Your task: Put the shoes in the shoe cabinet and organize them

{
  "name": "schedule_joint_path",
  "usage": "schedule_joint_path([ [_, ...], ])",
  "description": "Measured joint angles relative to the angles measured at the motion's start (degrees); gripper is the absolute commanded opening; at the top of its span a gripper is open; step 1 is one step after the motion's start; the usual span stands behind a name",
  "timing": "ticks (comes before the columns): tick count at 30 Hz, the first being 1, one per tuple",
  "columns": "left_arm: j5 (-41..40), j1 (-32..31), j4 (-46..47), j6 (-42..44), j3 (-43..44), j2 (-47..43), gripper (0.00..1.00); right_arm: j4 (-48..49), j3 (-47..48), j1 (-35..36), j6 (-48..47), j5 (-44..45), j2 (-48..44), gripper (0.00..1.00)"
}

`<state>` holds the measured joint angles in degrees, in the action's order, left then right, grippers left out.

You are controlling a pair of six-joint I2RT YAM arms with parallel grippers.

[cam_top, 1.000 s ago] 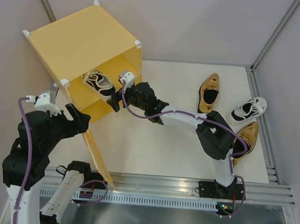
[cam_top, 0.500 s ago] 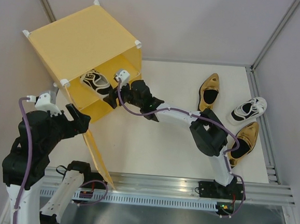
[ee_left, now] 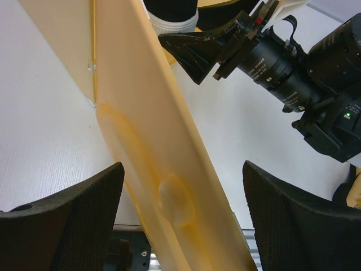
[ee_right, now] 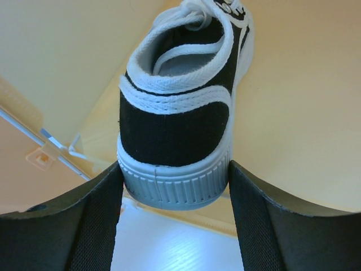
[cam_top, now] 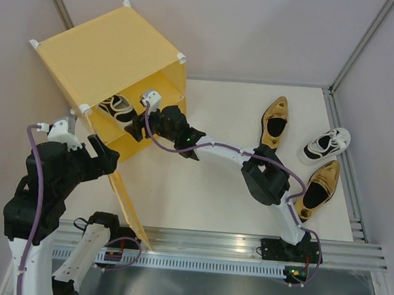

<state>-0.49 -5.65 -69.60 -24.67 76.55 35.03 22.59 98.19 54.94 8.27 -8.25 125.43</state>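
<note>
White tabletop (cam_top: 200, 195) fills the enclosure, with pale walls (cam_top: 261, 29) around it and a ribbed metal rail (cam_top: 230, 244) along the near edge, where both arms are bolted. Nearest on the left, the left gripper (ee_left: 181, 175) is spread wide. Its two mesh-faced fingers (ee_left: 67, 214) stand on either side of the cabinet's swung-out door (ee_left: 163, 135). The door's edge runs up between them, and whether either pad touches the panel cannot be told. A rounded embossed bump shows on the door face.

To the right, beside the right arm's elbow, the near gold slip-on (cam_top: 316, 190) lies on the table with its black inside facing up. Just beyond it the loose sneaker (cam_top: 327, 145), white and black, sits near the table's right edge. Further back the far gold slip-on (cam_top: 275, 121) lies with its toe pointing away.

The right arm reaches across the table to the far left. There the right gripper (ee_right: 175, 169) is clamped on the heel of the held sneaker (ee_right: 180, 113), both pads pressed against its ribbed sole. That sneaker is inside the open front of the shoe cabinet (cam_top: 109, 52), in the upper part of the opening with its toe pointing inward. Whether its sole rests on the shelf cannot be told. The yellow cabinet stands at the far left, with white connectors at its corners.
</note>
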Motion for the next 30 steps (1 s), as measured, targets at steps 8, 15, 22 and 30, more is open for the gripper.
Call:
schedule_joint_path([
  [8, 0.00, 0.00, -0.20, 0.00, 0.02, 0.13, 0.88, 0.22, 2.82, 2.97, 1.57, 4.63, 2.89, 0.04],
  [15, 0.00, 0.00, -0.17, 0.00, 0.02, 0.15, 0.88, 2.58, 3.30, 4.35, 2.93, 9.27, 4.68, 0.01],
  [22, 0.02, 0.00, -0.17, 0.00, 0.46, 0.33, 0.89, 4.85, 4.22, 5.35, 4.17, 13.18, 6.25, 0.01],
  [30, 0.02, 0.00, -0.13, 0.02, 0.70, 0.33, 0.89, 6.16, 7.32, 5.68, 4.59, 16.85, 9.03, 0.01],
])
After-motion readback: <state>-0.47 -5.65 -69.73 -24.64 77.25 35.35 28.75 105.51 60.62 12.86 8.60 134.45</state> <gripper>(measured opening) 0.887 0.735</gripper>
